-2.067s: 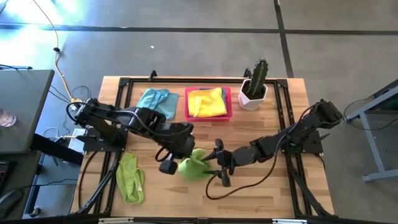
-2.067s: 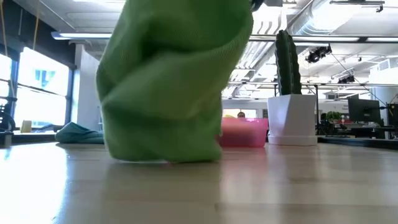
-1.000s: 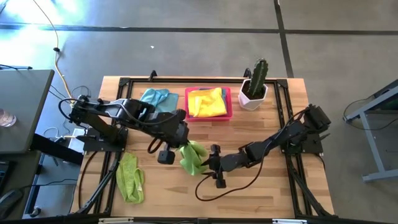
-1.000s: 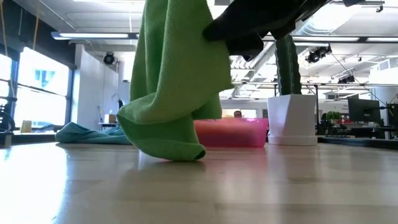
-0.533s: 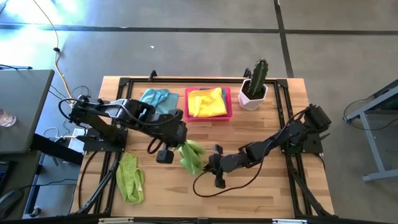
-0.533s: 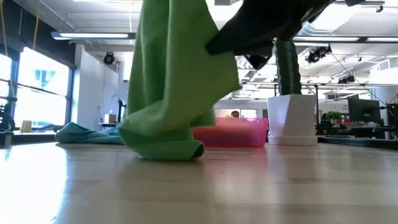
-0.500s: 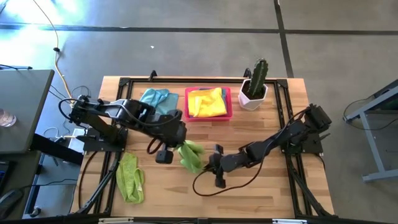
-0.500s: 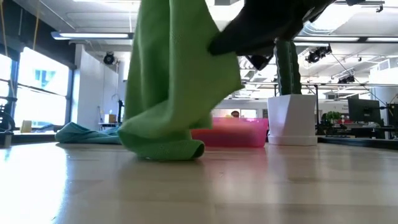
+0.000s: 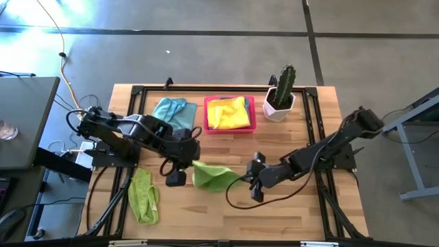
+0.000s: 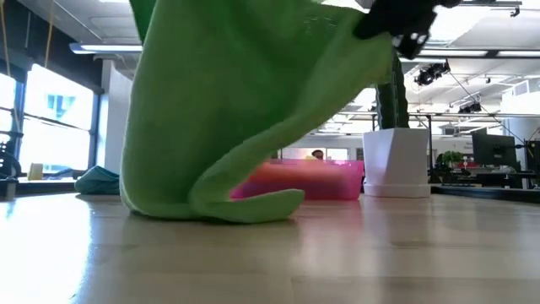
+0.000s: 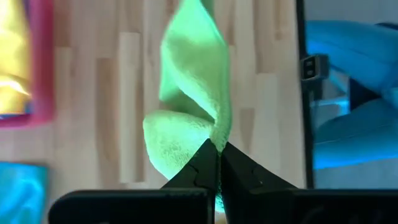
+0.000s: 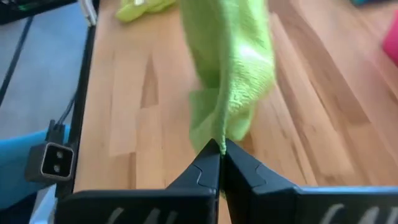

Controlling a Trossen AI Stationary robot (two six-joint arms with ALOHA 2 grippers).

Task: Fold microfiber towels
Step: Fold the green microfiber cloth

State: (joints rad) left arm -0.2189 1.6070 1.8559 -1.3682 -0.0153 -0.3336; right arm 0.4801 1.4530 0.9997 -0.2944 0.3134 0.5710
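The green towel (image 9: pixel 209 175) is soft cloth with a fine, nubbly matt pile, as are the yellow towel (image 9: pixel 228 113) and the blue towel (image 9: pixel 171 110). The table (image 9: pixel 302 206) is pale wood in strips, smooth with a slight sheen. The pink tray (image 9: pixel 252 115) looks like smooth plastic. The plant pot (image 9: pixel 277 110) is white, smooth and faceted.

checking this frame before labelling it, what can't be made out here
- Low view: the held green towel fills the foreground, hiding the table behind it and part of the pink tray.
- Low view: both grippers are cut off by the top edge.
- High view: what lies under the yellow towel is hidden.
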